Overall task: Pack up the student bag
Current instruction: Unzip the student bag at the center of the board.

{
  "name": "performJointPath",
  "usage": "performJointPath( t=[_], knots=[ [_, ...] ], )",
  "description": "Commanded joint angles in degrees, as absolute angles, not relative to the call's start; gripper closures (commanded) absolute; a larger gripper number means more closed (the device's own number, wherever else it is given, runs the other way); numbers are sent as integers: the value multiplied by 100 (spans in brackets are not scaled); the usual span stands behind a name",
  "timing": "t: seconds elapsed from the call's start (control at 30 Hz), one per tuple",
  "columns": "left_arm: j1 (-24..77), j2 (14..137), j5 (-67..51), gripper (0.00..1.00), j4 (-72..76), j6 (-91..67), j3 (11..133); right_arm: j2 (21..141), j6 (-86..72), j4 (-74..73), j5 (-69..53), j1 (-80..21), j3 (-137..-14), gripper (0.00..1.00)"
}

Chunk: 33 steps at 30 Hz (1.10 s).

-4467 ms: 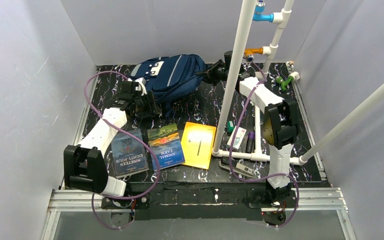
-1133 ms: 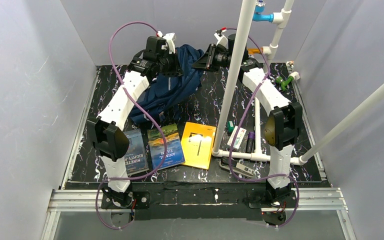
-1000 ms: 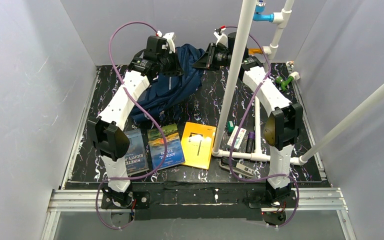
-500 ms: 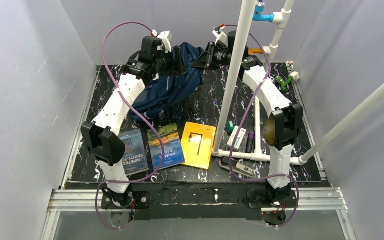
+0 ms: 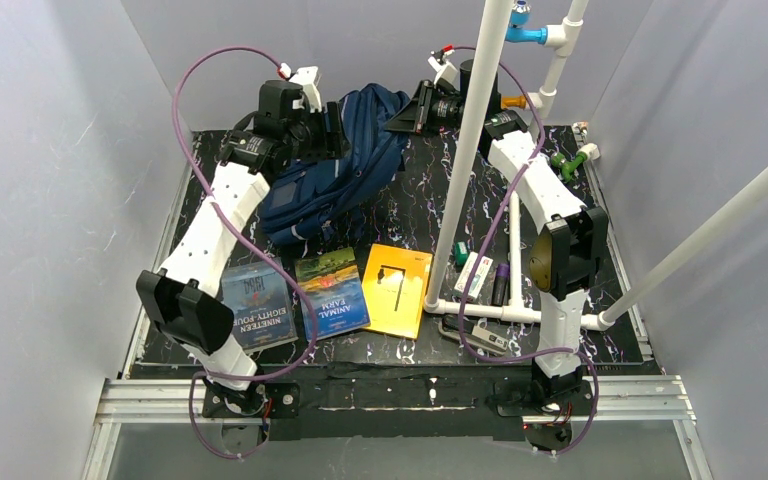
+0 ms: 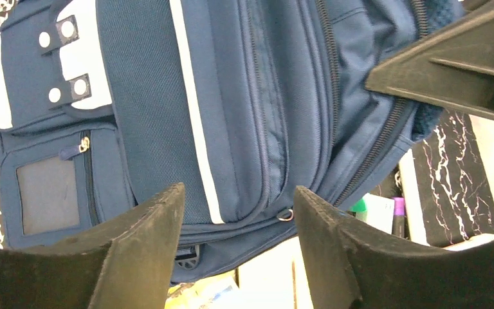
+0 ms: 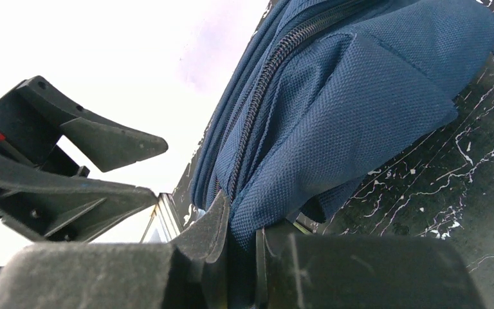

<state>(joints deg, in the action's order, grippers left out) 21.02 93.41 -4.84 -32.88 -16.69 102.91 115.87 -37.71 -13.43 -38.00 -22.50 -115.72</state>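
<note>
- The large navy blue fabric backpack with grey stripes is set at the far middle of the black marbled worktop, with its far end raised.
- The right gripper is fixed on the backpack's fabric edge beside a dark zipper, its jaws pressed tight on the cloth.
- The left gripper is hung over the front panel, its jaws spread wide and nothing held.
- Opening the main compartment is judged to be the step in hand; a zipper pull must next be caught by the left jaws.
- A dark "Nineteen Eighty-Four" paperback, an "Animal Farm" paperback and a yellow notebook are laid along the near side, unpacked.
- The right arm's room is narrowed by a white plastic pipe frame.
</note>
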Motion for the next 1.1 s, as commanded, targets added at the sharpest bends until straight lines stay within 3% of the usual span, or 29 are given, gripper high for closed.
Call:
performJointPath(
  t=[0.0,0.1,0.27,0.37,0.47,0.53,0.6,0.67,0.8,0.87,0.97,1.07],
  knots=[
    [2052,9562,-305,42,-3531,-1576,10556,11051,-3867,-370,-4120,-2224,-11874,99],
    [2048,9963,-446,46,-3621,-1711,10790,11024,-3867,-369,-4134,-2223,-11874,99],
    [2056,10157,-815,35,-3494,-1883,10876,11031,-3850,-384,-4164,-2224,-11859,99],
    [2057,10183,-632,34,-3449,-2010,10825,11043,-3845,-363,-4189,-2223,-11830,99],
    [2053,10617,-518,66,-3842,-2134,11335,11090,-3859,-367,-4233,-2219,-11939,99],
    [2057,10725,-523,100,-3860,-2197,11468,11125,-3827,-452,-4223,-2224,-12022,99],
    [2052,10696,-581,100,-3784,-2242,11535,11150,-3674,-682,-4108,-2224,-12116,99],
    [2051,10612,-662,100,-3668,-2403,11597,11173,-3351,-1164,-3745,-2223,-12233,83],
    [1961,10368,-554,100,-3273,-3404,11594,11132,-2627,-2235,-2464,-2224,-12365,33],
    [1937,10291,-419,100,-3105,-3807,11644,11035,-2463,-2430,-2027,-2224,-12223,19],
    [1877,10302,-308,100,-3003,-4285,11853,10756,-2123,-2600,-1442,-2224,-11837,9],
    [1828,10367,-311,100,-2813,-4715,12000,10269,-2031,-1889,-1606,-2242,-10854,8]
  ],
)
